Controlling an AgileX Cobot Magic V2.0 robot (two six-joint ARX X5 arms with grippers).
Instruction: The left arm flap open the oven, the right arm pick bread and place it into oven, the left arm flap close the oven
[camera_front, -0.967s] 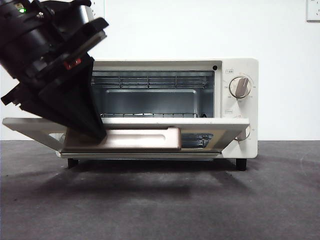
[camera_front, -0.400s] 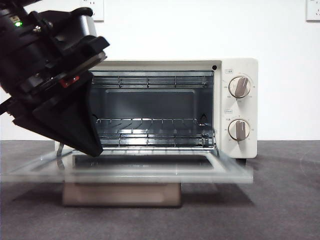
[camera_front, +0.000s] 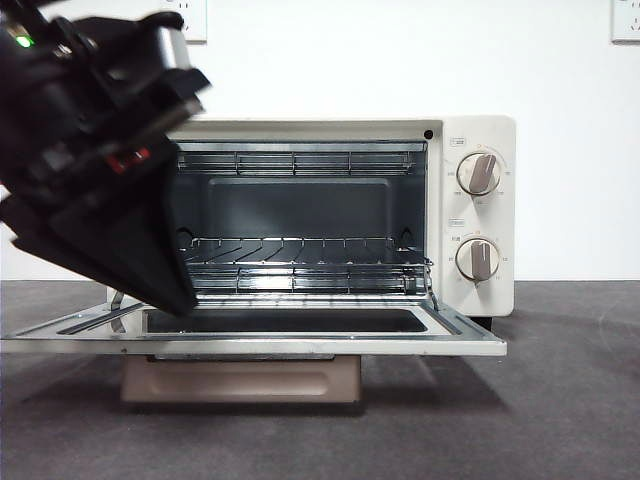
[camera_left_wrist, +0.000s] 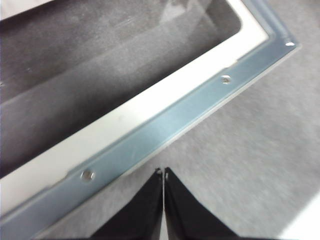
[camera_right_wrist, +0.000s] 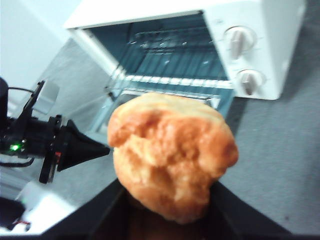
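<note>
The oven (camera_front: 340, 215) stands wide open on the dark table (camera_front: 560, 400), its door (camera_front: 260, 335) lying flat and level out front, the beige handle (camera_front: 240, 380) tucked beneath the door's front edge. Inside, the wire rack (camera_front: 300, 245) is bare, and the two beige knobs (camera_front: 480, 215) sit one above the other on the cream panel at the side.

The left gripper (camera_left_wrist: 163, 172) hangs just off the door's outer edge: in the left wrist view its two black jaws are pressed tight together into a single point, holding nothing, with the door's metal rim (camera_left_wrist: 165, 130) right ahead of the tip and grey table surface below. In the front view that same arm fills the upper corner, big and dark and a little blurred, its wedge tip down beside the door near the outer edge.

Over on the other side, the right gripper (camera_right_wrist: 167, 197) has the bread (camera_right_wrist: 172, 155), a lumpy golden-orange loaf, clamped between its jaws and carried in the air. From the right wrist view the bread sits in front of the open oven mouth and well apart from it, the knobs off to one side, with the left arm's pointed tip visible beside the door.
</note>
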